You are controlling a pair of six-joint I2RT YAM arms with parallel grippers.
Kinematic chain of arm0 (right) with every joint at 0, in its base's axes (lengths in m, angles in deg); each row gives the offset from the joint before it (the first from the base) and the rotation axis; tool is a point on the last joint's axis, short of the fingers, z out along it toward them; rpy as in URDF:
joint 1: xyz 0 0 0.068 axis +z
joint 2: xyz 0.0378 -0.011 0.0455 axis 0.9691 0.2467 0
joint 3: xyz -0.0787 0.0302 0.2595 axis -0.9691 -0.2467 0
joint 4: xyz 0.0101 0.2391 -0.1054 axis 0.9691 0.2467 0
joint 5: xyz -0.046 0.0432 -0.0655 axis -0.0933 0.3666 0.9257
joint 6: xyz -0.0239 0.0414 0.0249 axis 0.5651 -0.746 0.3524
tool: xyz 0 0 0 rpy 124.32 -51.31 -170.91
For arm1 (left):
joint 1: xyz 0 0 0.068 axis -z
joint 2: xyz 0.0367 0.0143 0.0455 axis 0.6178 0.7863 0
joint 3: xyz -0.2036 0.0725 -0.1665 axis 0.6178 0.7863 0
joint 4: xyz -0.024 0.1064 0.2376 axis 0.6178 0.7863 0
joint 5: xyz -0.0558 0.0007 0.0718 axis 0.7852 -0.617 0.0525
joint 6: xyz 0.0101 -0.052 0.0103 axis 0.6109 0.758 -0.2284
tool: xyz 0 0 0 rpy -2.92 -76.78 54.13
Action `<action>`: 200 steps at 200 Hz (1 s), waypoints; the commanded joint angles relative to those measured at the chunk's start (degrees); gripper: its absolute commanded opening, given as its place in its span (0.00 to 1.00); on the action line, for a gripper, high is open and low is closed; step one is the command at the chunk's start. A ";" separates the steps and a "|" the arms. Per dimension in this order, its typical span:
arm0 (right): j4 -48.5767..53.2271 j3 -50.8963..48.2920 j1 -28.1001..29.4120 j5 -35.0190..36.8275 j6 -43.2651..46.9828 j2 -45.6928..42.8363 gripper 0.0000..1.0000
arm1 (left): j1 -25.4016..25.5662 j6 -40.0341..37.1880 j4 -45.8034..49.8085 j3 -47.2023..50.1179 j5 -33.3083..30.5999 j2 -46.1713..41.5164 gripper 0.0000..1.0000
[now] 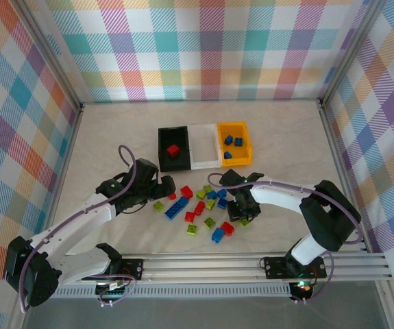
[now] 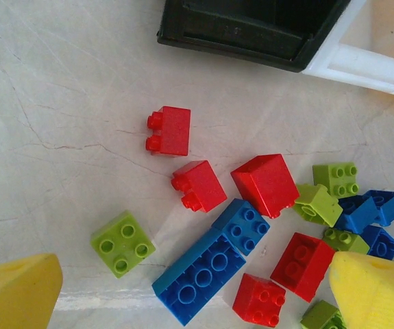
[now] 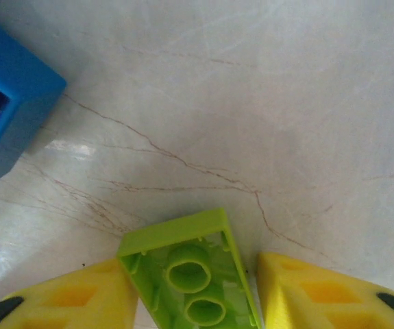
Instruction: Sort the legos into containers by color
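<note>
A pile of red, blue and lime green legos (image 1: 200, 205) lies on the table in front of the containers: a black bin (image 1: 162, 145), a white bin (image 1: 203, 162) and an orange-yellow bin (image 1: 246, 145). A red lego (image 1: 173, 151) sits in the black bin, and blue legos (image 1: 229, 142) in the orange-yellow one. My left gripper (image 2: 195, 288) hangs open over the pile's left side, above a long blue lego (image 2: 200, 274). At the pile's right edge, my right gripper (image 3: 197, 288) has its yellow fingers (image 3: 73, 301) against both sides of an upside-down lime green lego (image 3: 183, 253) on the table.
A loose green lego (image 2: 122, 243) and two red legos (image 2: 169, 130) lie apart at the left of the pile. A blue lego (image 3: 5, 116) sits to the left of the right gripper. Checked walls enclose the table, and a rail runs along the near edge.
</note>
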 commanded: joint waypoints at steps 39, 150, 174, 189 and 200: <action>-1.73 -0.04 -1.42 1.38 0.19 -3.87 0.35 | -0.69 -1.02 0.37 0.31 1.22 -0.23 1.00; -4.99 43.66 -4.48 2.23 9.18 18.40 0.35 | -0.77 -0.16 2.17 2.90 0.60 -2.69 1.00; -3.36 54.84 -6.14 4.13 8.77 27.35 0.36 | -0.77 -0.72 2.37 3.29 1.10 -2.63 1.00; -2.53 59.67 -7.29 4.24 8.26 31.51 0.36 | -0.76 -0.69 2.88 3.28 0.91 -2.64 1.00; -1.46 62.74 -7.69 4.27 8.17 34.28 0.38 | -0.77 -0.75 3.10 3.29 0.84 -2.75 1.00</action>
